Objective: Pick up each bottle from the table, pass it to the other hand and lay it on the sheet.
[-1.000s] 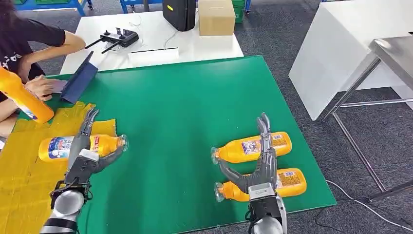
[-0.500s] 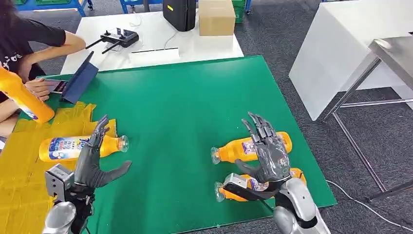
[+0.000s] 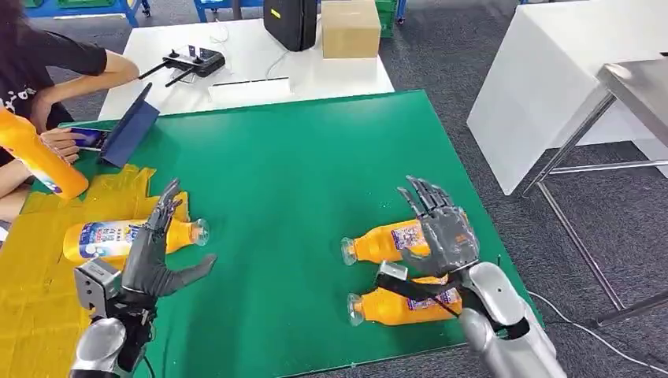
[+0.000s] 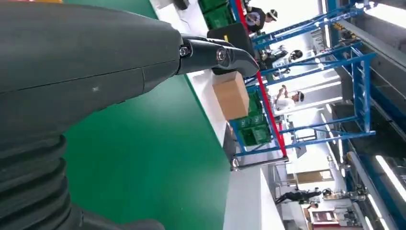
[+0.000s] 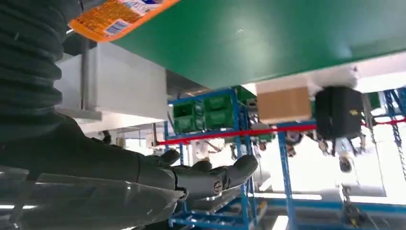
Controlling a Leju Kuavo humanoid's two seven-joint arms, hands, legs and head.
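**newbie_arm:** Since the right hand (image 3: 443, 233) is hovering with its fingers (image 3: 420, 197) spread and nothing in them, which one should it go for: the near orange plastic bottle with the clear cap (image 3: 398, 305), lying on its side right by the front edge of the green-covered counter (image 3: 299, 165), or the second orange plastic bottle (image 3: 384, 242) just behind it?

**kuavo_tinkerer:** I'd take the far one, since the palm sits right over its label end. Come straight down, wrap around the fat middle and not the neck, or it'll roll off toward the near bottle lying just beside it. Both lie parallel, caps pointing toward the robot's left.

**newbie_arm:** And the left hand (image 3: 151, 260)?

**kuavo_tinkerer:** Open too, fingers fanned, holding nothing. It's just in front of the blue-labelled orange bottle (image 3: 110, 239) already lying on the crumpled yellow sheet (image 3: 39, 291). I'd keep it raised and ready mid-counter for the handover, clear of that bottle so it doesn't get nudged.

**newbie_arm:** Anything further back to worry about?

**kuavo_tinkerer:** A person (image 3: 39, 71) at the far left corner is next to another orange bottle (image 3: 35, 157) standing upright. Keep the swing low.
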